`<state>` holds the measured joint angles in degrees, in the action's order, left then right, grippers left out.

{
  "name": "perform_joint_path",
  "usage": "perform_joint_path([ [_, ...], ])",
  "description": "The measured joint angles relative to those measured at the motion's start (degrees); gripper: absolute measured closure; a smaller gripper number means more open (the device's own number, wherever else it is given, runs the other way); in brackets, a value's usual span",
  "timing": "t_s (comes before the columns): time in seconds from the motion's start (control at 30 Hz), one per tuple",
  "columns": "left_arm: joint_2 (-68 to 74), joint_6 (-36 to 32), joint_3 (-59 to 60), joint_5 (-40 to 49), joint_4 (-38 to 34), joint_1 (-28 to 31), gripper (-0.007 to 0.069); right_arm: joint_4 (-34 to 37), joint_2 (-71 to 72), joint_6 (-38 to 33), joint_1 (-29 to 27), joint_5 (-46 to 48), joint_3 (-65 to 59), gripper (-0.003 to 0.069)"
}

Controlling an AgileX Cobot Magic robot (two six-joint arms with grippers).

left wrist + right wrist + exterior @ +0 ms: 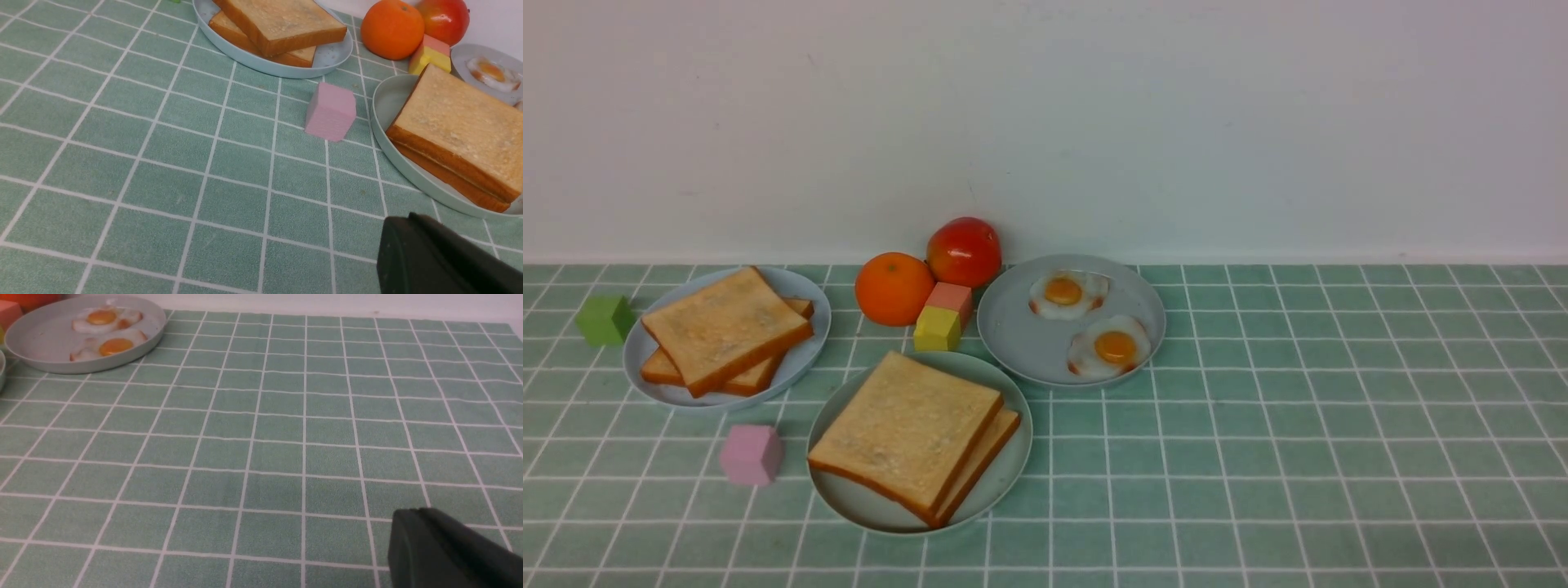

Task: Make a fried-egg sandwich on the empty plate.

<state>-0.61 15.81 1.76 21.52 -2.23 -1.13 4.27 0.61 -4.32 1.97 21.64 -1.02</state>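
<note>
Toast stacked on the mint plate (1006,483); both my jaws were together, gripping nothing.
Front view: neither jaws showed; the toast slices (905,425) lay flat, a corner toward me, square, so no real long axis. Left wrist view: the toast slices (461,122) sat near, ahead of my left jaws; I judged them light, stiff, crumbly, best pinched at a crust edge. Right wrist view: the fried eggs (115,346) lay well ahead of my right jaws, likely thin and slippery.

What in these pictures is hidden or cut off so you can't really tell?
- Between the toast slices on the mint plate: the top slice covers any egg, all views.
- Left gripper: only a dark corner shows in the left wrist view.
- Right gripper: likewise in the right wrist view.
- Neither arm appears in the front view.
</note>
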Motion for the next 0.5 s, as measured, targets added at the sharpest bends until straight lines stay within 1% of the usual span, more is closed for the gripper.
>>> perform_joint_path([
  [0.5,0.0,0.0,0.0,0.0,0.0,0.0,0.0634,0.0,0.0,0.0,0.0,0.0,0.0,0.0638],
])
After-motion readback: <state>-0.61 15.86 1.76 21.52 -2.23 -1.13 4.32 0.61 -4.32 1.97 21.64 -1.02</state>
